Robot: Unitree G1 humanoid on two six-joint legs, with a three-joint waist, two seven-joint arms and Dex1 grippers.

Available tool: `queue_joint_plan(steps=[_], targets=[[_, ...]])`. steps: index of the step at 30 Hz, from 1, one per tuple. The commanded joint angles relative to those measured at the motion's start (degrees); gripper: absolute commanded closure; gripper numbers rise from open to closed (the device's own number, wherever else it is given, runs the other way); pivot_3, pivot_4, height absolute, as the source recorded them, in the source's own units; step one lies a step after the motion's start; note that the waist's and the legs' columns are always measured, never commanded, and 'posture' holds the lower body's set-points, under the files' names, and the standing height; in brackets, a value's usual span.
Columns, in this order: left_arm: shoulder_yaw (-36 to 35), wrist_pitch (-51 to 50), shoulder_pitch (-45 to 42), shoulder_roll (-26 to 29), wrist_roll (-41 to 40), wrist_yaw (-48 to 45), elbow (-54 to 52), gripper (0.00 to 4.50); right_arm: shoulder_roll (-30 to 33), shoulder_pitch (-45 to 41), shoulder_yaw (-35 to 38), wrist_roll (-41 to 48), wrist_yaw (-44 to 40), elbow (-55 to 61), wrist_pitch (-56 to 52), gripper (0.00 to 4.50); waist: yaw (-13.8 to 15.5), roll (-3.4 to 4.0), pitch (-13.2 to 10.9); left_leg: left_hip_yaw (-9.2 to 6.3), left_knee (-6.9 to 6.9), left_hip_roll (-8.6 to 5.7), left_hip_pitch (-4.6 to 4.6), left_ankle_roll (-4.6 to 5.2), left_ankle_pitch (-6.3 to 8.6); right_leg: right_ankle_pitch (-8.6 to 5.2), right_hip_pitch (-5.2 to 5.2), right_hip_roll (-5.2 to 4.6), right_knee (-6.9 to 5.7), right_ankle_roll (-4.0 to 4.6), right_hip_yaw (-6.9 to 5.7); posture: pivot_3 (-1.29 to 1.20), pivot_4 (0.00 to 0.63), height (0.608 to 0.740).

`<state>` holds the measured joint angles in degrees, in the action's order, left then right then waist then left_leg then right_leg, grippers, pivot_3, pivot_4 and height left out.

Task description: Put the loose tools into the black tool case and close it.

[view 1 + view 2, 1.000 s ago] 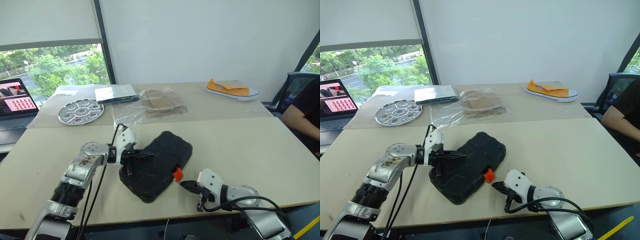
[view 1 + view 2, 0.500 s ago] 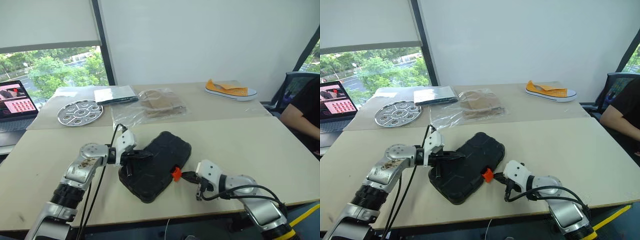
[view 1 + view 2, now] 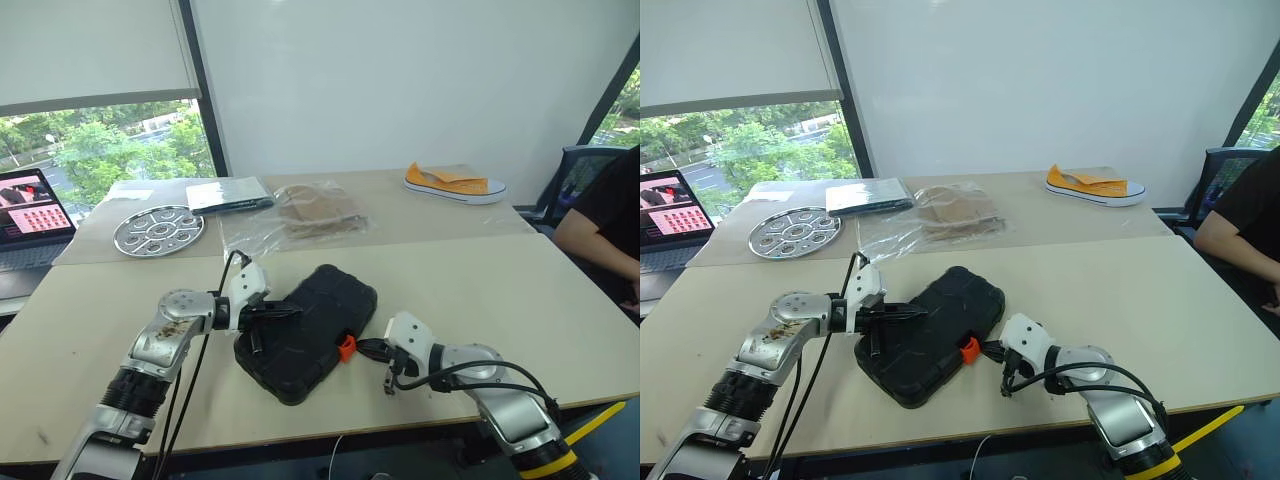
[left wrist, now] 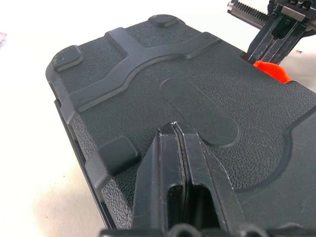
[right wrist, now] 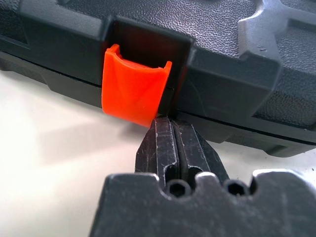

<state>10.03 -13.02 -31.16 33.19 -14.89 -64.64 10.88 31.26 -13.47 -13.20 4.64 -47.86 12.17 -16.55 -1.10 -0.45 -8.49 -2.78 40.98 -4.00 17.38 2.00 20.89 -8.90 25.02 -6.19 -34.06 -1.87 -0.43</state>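
Observation:
The black tool case lies shut in the middle of the near table, its lid down. Its orange latch juts out from the front edge. My left gripper is shut with nothing in it, and its fingertips rest on the ribbed lid. My right gripper is also shut and empty. Its tips press against the case's front edge, right beside the lower corner of the latch. The loose tools are out of view.
On the far table lie a yellow sneaker, a clear plastic bag of brown items, a dark flat packet and a round metal tray. A laptop stands at far left. A person sits at the right.
My right gripper has come forward from just short of the case until its tips meet the orange latch. The left gripper stays on the lid. The camera has shifted slightly.

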Motion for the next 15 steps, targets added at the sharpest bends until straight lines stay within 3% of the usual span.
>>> queue_joint_plan(steps=[1, 6, 15], targets=[[2.7, -1.4, 2.1, 0.0, 3.2, -0.1, 2.9, 4.46, 2.6, 1.0, 1.0, 0.4, -1.2, 4.3, -1.0, 4.50, 0.1, 0.03, 0.0, 0.00, -0.01, -0.01, 0.00, 0.00, 0.00, 0.00, 0.00, 0.00, 0.01, 0.00, 0.00, 0.00, 0.150, 0.740], [3.0, -1.5, 1.6, -0.3, 3.3, -0.2, 3.2, 4.46, 3.6, 3.9, 0.2, 1.0, -1.1, 5.8, -4.3, 4.50, 0.3, 0.03, 0.0, -0.01, -0.04, -0.02, 0.03, 0.01, 0.01, 0.00, 0.00, -0.02, 0.06, 0.00, 0.00, 0.00, 0.150, 0.740], [3.1, -2.4, 0.7, 0.0, 3.3, -0.6, 2.8, 4.46, -3.4, 4.3, -0.9, 1.0, 2.9, 2.6, -2.0, 4.50, 0.3, 0.03, 0.0, -0.03, -0.03, 0.00, 0.01, 0.00, 0.00, -0.01, -0.02, -0.02, 0.04, -0.02, -0.01, 0.00, 0.150, 0.740]])
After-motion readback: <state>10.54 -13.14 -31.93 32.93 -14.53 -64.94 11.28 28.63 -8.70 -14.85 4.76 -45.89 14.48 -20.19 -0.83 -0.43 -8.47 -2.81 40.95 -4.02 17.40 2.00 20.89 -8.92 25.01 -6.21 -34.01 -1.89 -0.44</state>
